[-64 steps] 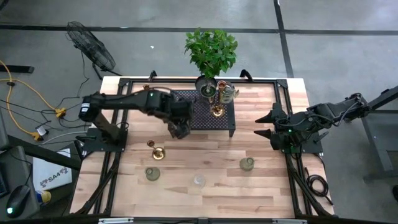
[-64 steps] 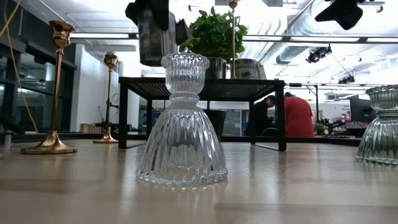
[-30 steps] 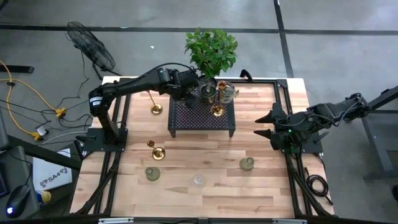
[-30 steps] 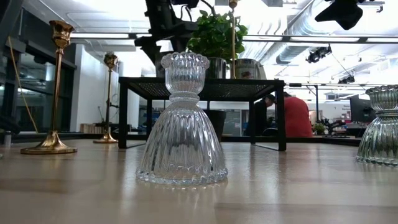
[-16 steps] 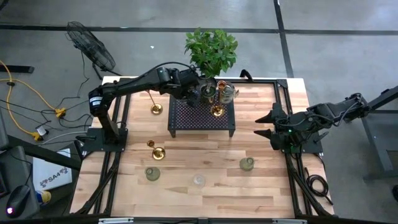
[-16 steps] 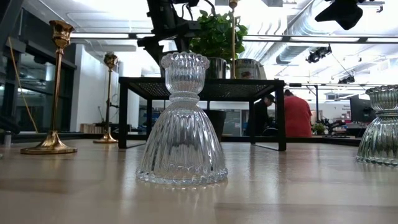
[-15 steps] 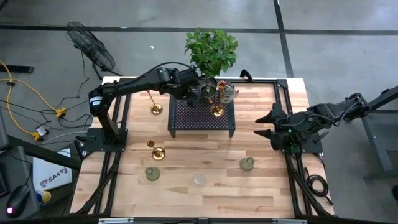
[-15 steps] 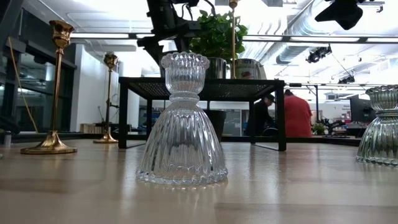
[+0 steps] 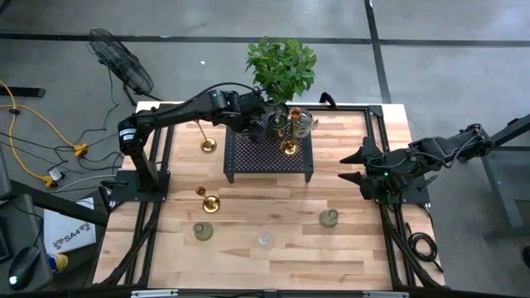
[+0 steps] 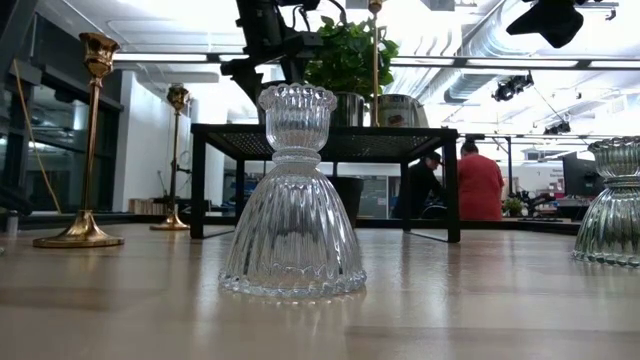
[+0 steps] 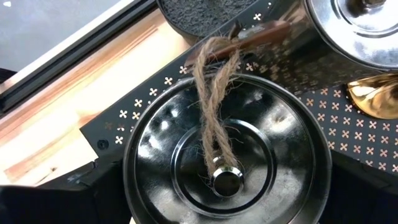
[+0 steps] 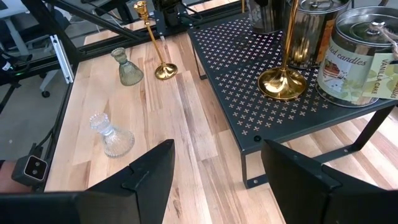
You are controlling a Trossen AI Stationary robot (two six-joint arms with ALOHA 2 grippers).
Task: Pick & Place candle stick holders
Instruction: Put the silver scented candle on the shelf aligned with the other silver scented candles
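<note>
My left gripper [image 9: 258, 127] reaches over the far left corner of the black perforated stand [image 9: 269, 159]. It is open around a squat shiny silver tin holder [image 11: 227, 155] that has a twine loop on its lid. Two more silver tins [image 9: 277, 121] [image 9: 303, 124] and a brass stick [image 9: 289, 147] stand on the stand. On the table stand two brass sticks [image 9: 205, 146] [image 9: 208, 203], two greenish holders [image 9: 203, 232] [image 9: 329, 218] and a clear glass one [image 9: 264, 241]. My right gripper [image 12: 217, 180] hovers open at the table's right side with nothing between its fingers. My left gripper has the silver tin between its two fingers, one on each side of the round wall [image 11: 129, 183], just below the lid. The fingers [image 11: 87, 186] slant down from above, coming from the table's left. The tin is upright, lid up, over the stand's corner; whether its base rests on the stand I cannot tell.
A leafy potted plant [image 9: 281, 68] stands just behind the stand's far edge, close to my left gripper. The stand's near half holds nothing. In the low view, people [image 10: 480, 185] are in the room beyond the table.
My left gripper has carried the silver tin from beside the stand's near left corner toward the table's far edge, to the stand's far left corner. For the last second it has stayed there, and my right arm has kept still.
</note>
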